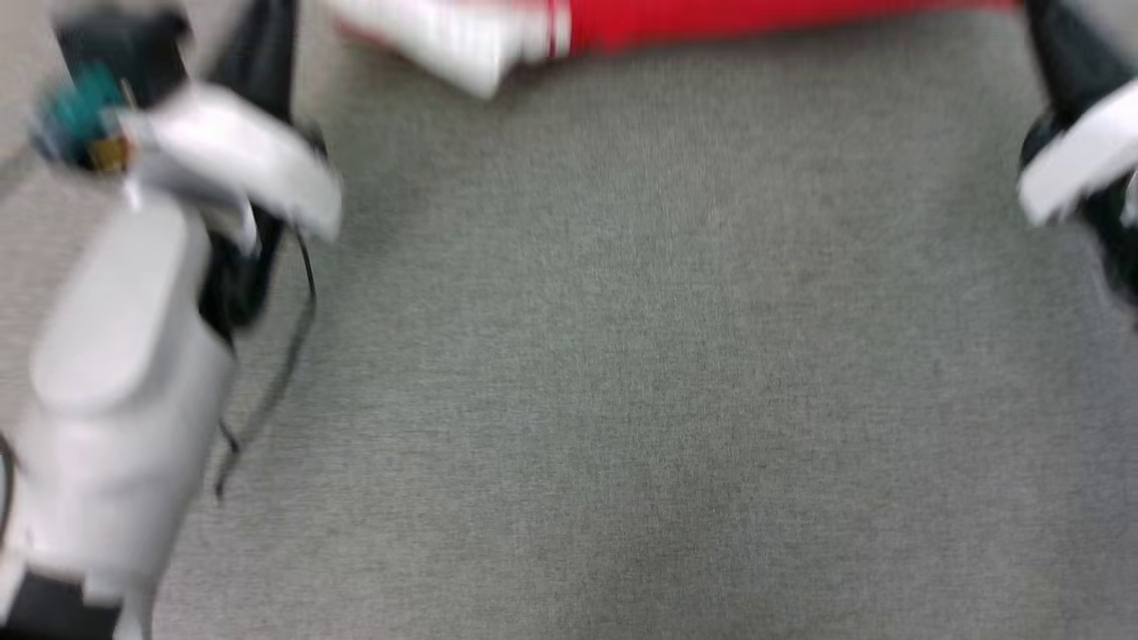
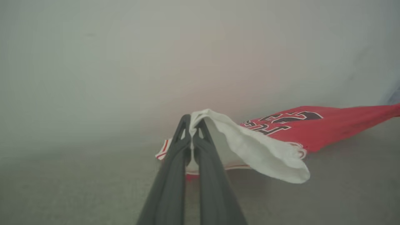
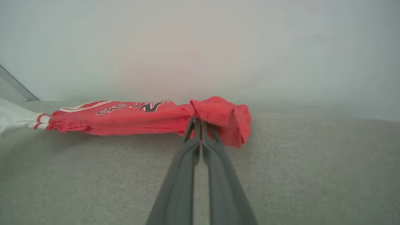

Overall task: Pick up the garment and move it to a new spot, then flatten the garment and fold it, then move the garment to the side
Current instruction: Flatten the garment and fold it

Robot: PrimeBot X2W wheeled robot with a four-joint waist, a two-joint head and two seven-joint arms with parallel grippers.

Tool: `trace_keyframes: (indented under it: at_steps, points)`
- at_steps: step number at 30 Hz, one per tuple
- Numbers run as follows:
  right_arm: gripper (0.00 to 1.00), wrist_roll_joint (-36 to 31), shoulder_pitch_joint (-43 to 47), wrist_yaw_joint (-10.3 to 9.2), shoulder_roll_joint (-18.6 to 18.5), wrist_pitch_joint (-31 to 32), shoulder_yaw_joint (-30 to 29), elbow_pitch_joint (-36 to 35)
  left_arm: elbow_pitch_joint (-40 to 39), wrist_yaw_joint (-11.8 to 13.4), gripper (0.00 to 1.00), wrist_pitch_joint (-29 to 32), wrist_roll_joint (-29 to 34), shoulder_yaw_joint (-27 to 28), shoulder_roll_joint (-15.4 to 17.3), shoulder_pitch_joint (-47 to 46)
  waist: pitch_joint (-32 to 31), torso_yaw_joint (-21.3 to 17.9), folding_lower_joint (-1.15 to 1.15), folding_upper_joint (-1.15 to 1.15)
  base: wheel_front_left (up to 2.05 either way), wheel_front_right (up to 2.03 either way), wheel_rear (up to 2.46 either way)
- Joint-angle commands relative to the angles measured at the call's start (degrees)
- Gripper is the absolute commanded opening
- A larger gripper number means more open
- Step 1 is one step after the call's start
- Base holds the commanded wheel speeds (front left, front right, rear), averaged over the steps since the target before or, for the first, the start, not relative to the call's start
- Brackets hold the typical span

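Observation:
The red garment (image 1: 756,22) with a white sleeve stretches along the top edge of the blurred head view, held between my two arms. In the left wrist view my left gripper (image 2: 192,120) is shut on the garment's white sleeve (image 2: 259,150), and the red body with black lettering (image 2: 312,125) trails off to the right just above the grey surface. In the right wrist view my right gripper (image 3: 200,122) is shut on a bunched red fold of the garment (image 3: 225,117), while the rest of the garment (image 3: 125,118) runs off to the left, taut.
A grey fabric surface (image 1: 622,356) spreads under the garment. My pale left forearm (image 1: 116,373) with a dangling black cable stands at the left, and my right forearm (image 1: 1080,156) at the right edge. A pale wall (image 3: 200,47) rises behind.

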Motion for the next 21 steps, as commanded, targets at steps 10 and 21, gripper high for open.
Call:
trace_keyframes:
  at_steps: [10, 21]
  points:
    - [0.0, 6.3, 17.3, -0.04, -4.7, -1.5, 5.5, -1.8, -17.8, 3.6, 0.0, 10.2, -5.5, -3.3, 6.0, 29.5, -12.8, 3.0, 0.0, 0.0, 0.0, 0.0, 0.0]
    - [0.0, 9.7, 30.9, -0.04, -6.2, -1.7, 6.6, -4.7, -34.5, 10.4, 0.0, 18.4, -11.5, -3.6, 13.7, 51.6, -20.1, 4.2, 0.0, 0.0, 0.0, 0.0, 0.0]
